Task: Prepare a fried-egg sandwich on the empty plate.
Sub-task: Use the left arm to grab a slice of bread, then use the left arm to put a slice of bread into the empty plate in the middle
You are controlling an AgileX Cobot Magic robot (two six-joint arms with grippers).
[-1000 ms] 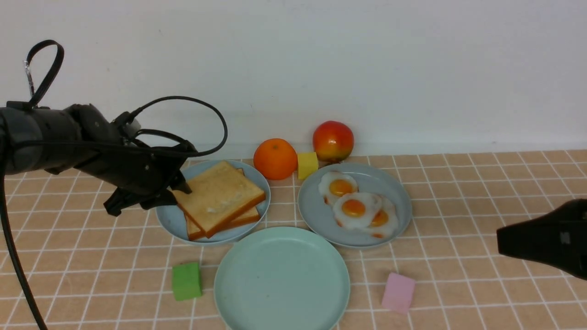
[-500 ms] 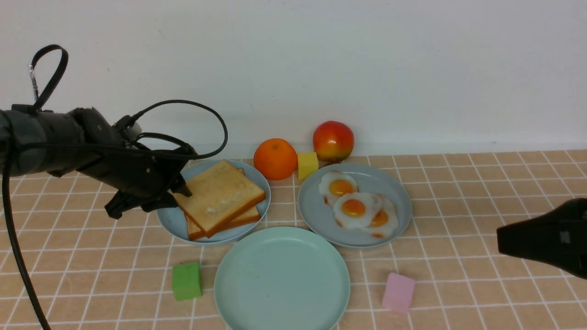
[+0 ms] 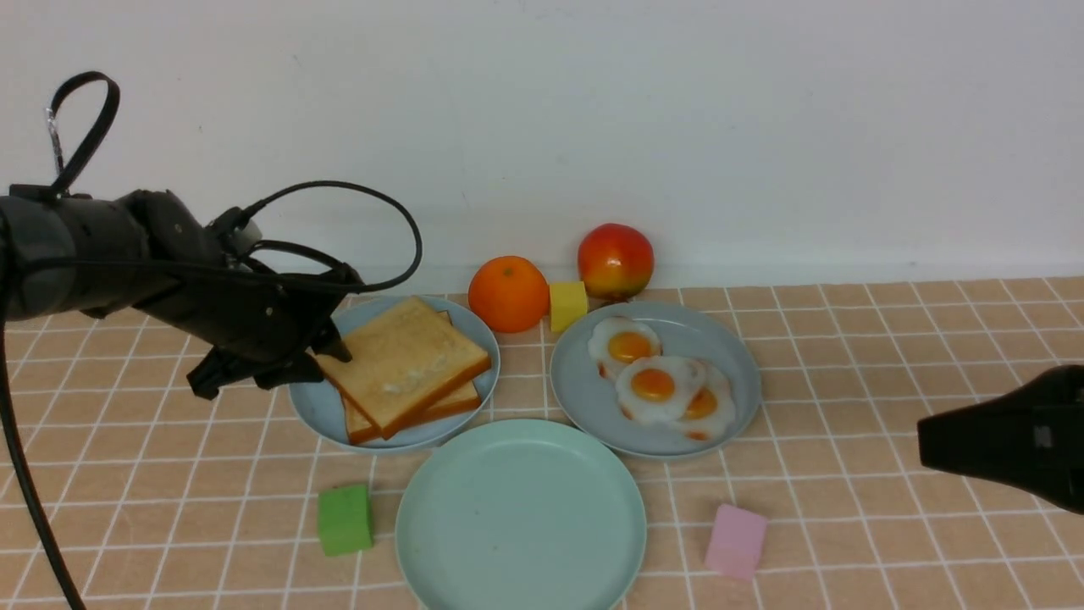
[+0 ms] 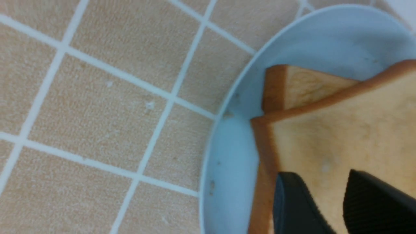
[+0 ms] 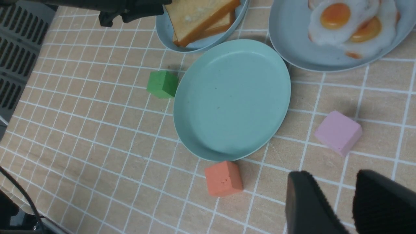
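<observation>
Two golden toast slices (image 3: 406, 360) are stacked on the sky-blue plate (image 3: 312, 408); the top one lies askew on the lower (image 3: 453, 402). My left gripper (image 3: 326, 357) is at the top slice's left corner. In the left wrist view its jaws (image 4: 320, 177) stand apart over the toast face (image 4: 341, 130), beside the crust. Three fried eggs (image 3: 652, 381) lie on the grey-blue plate (image 3: 737, 356). The mint-green plate (image 3: 521, 517) is bare at the front centre. My right gripper (image 3: 927, 445) hangs open and empty at the right, above the tiles (image 5: 328, 177).
An orange (image 3: 508, 292), a yellow cube (image 3: 567, 305) and an apple (image 3: 616, 260) stand by the back wall. A green cube (image 3: 345, 518) is left of the mint plate, a pink cube (image 3: 735, 540) right of it, and an orange-red cube (image 5: 224, 178) at its near edge.
My left gripper dipped a little at the toast corner, then rose back slightly. The toast and the right arm have not moved.
</observation>
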